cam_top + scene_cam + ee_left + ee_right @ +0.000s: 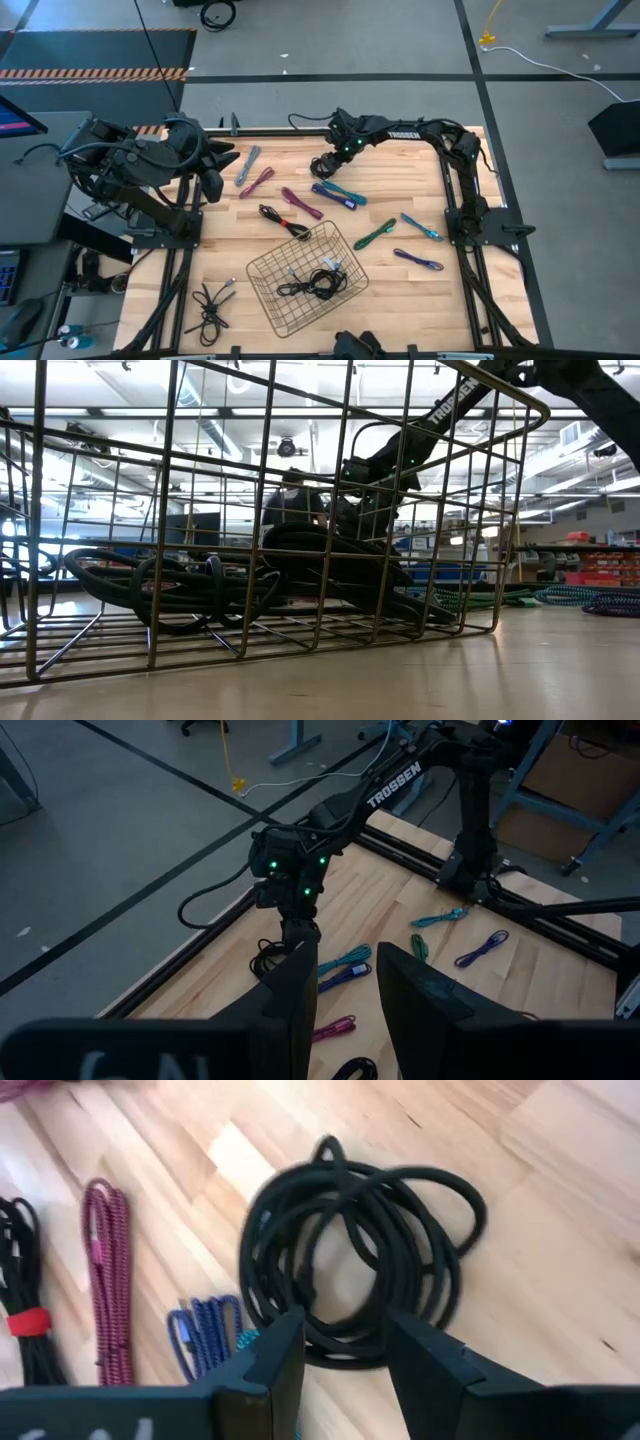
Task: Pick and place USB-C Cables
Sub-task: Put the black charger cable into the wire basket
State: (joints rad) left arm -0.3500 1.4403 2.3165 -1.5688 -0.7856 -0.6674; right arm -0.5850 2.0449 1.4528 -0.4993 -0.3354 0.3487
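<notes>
A black coiled USB-C cable point(360, 1250) lies flat on the wooden table near its far edge point(322, 160). My right gripper point(345, 1350) slants down over it, open, with the coil's near strands between its fingers. Other USB-C cables lie loose on the table: grey point(248, 165), magenta point(257, 182), purple point(300, 202), blue and teal point(338, 193), black with a red tie point(283, 220), green point(375, 235), teal point(420, 227). My left gripper point(345, 990) hangs open and raised above the table's left side point(215, 180), with nothing between its fingers. My right gripper comes at the black coil from above at a slant, one finger point(275, 1355) outside the coil's ring and the other point(425, 1365) over its strands. The strands at the coil's near rim point(345, 1335) lie in the gap. I cannot tell whether the fingers touch them.
A wire mesh basket point(262, 268) stands near the front middle with black cables point(318, 283) in it. A purple cable point(418, 260) lies at the right and a black one point(212, 300) at the front left. In the low view a person point(290, 500) shows beyond the table.
</notes>
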